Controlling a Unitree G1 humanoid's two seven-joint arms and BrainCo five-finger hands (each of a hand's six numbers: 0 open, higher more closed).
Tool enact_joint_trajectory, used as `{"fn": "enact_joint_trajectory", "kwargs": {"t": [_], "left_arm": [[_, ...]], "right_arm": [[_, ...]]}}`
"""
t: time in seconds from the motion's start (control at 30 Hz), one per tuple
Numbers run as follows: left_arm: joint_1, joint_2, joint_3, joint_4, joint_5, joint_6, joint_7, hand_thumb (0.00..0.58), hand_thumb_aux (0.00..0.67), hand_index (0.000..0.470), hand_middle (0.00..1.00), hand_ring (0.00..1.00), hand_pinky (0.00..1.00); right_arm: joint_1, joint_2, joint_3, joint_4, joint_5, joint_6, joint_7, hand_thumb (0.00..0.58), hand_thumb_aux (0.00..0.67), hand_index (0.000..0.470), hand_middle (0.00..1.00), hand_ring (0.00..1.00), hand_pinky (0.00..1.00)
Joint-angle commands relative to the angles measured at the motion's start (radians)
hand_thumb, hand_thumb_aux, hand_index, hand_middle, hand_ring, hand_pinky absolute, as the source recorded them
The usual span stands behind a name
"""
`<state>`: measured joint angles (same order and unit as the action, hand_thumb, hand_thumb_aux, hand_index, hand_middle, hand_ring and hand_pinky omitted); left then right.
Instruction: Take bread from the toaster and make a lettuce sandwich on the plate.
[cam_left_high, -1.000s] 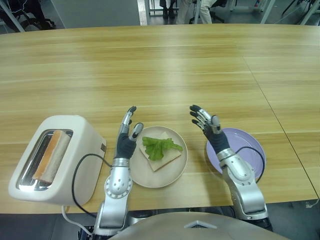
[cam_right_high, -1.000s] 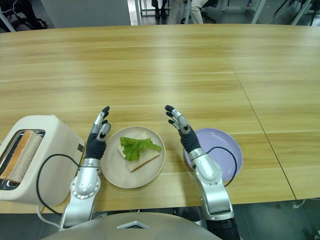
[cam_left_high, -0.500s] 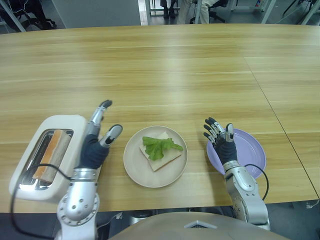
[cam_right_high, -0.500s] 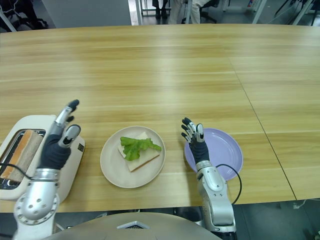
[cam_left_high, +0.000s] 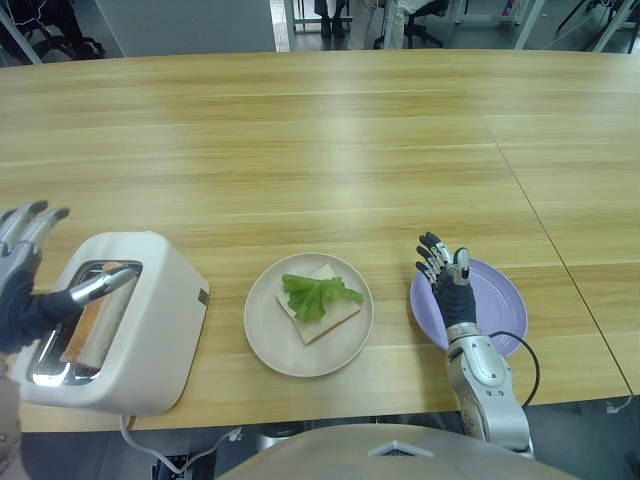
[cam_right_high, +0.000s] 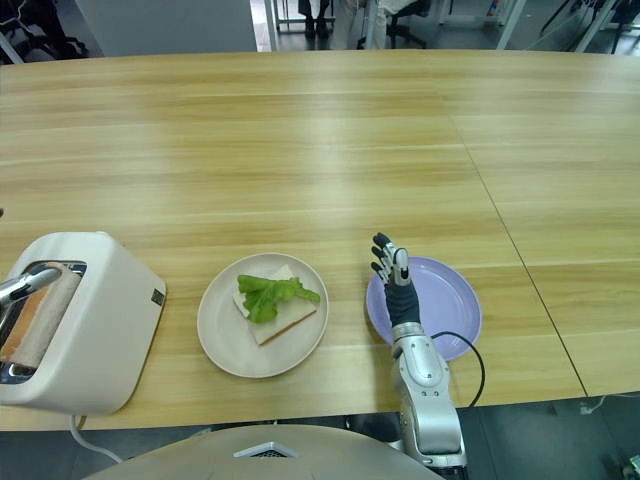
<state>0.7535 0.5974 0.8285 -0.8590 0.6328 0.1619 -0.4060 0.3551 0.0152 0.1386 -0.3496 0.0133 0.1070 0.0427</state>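
Left hand at far left edge: fingers spread, holding nothing, one across the toaster slot where bread stands. Right hand, lower right: fingers straight, empty, at purple plate rim. Lettuce on slice, beige plate, lower centre.

- Behind the toaster and both plates, the counter gives wide passage.
- The left hand hangs at the toaster's slot, one finger across the bread.
- A strip of counter separates the toaster and the beige plate.
- The right hand is held level over the left part of the purple plate, leaving the gap to the beige plate open.
- The lettuce lies uncovered, reachable from above.
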Motion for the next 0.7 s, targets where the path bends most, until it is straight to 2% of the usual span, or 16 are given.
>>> {"fn": "enact_joint_trajectory", "kwargs": {"t": [0.03, 0.27, 0.57, 0.63, 0.67, 0.7], "left_arm": [[0.049, 0.021, 0.061, 0.048, 0.048, -0.058, -0.046, 0.000, 0.000, 0.000, 0.00, 0.00, 0.00], [0.143, -0.015, 0.126, 0.057, -0.012, -0.149, -0.126, 0.000, 0.000, 0.000, 0.00, 0.00, 0.00], [0.146, -0.050, 0.139, 0.048, -0.079, -0.175, -0.181, 0.014, 0.008, 0.005, 0.00, 0.00, 0.00], [0.144, -0.052, 0.135, 0.049, -0.074, -0.180, -0.188, 0.120, 0.074, 0.051, 0.00, 0.00, 0.00], [0.135, -0.054, 0.132, 0.051, -0.071, -0.177, -0.185, 0.120, 0.074, 0.051, 0.00, 0.00, 0.00], [0.133, -0.055, 0.129, 0.053, -0.066, -0.180, -0.186, 0.275, 0.184, 0.126, 0.00, 0.00, 0.00]], "right_arm": [[-0.012, -0.001, -0.014, 0.017, -0.008, -0.012, -0.015, 0.000, 0.000, 0.000, 0.00, 0.00, 0.00], [-0.025, -0.006, -0.021, 0.044, -0.011, -0.021, -0.024, 0.000, 0.000, 0.000, 0.00, 0.00, 0.00], [-0.042, -0.009, -0.014, 0.072, -0.025, -0.032, -0.030, 0.000, 0.000, 0.000, 0.00, 0.00, 0.00], [-0.042, -0.008, -0.015, 0.072, -0.027, -0.033, -0.029, 0.000, 0.000, 0.000, 0.00, 0.00, 0.00], [-0.041, -0.008, -0.015, 0.073, -0.028, -0.035, -0.029, 0.000, 0.000, 0.000, 0.00, 0.00, 0.00], [-0.041, -0.008, -0.016, 0.073, -0.030, -0.035, -0.029, 0.000, 0.000, 0.000, 0.00, 0.00, 0.00]]}}
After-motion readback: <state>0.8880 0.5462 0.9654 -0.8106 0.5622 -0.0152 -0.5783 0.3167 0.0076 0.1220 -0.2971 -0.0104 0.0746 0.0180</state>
